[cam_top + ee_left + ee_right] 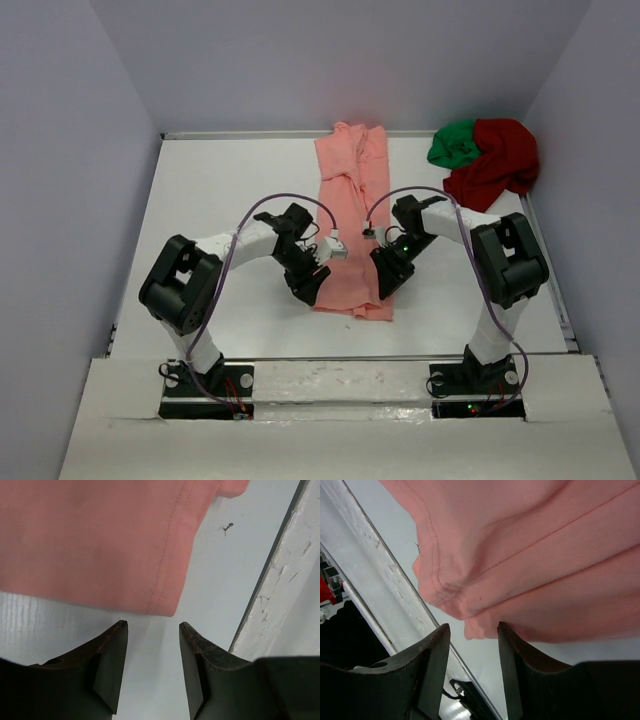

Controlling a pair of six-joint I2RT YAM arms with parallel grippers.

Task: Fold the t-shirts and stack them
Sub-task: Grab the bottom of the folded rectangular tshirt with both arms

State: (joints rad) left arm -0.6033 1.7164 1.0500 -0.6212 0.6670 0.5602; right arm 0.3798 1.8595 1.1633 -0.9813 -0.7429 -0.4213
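The salmon-pink t-shirt (352, 215) lies folded into a long narrow strip running from the table's back edge toward the front. My left gripper (308, 284) is open and empty just off its near left corner (165, 607). My right gripper (385, 284) is open at the near right corner, with the shirt's bunched hem (470, 620) at its fingertips and nothing held. The dark red t-shirt (500, 160) and the green t-shirt (452, 143) lie crumpled together at the back right.
The white table (220, 190) is walled by grey panels on three sides. A raised white front ledge (400, 370) runs along the near edge, close behind both grippers, and shows in both wrist views (280, 580).
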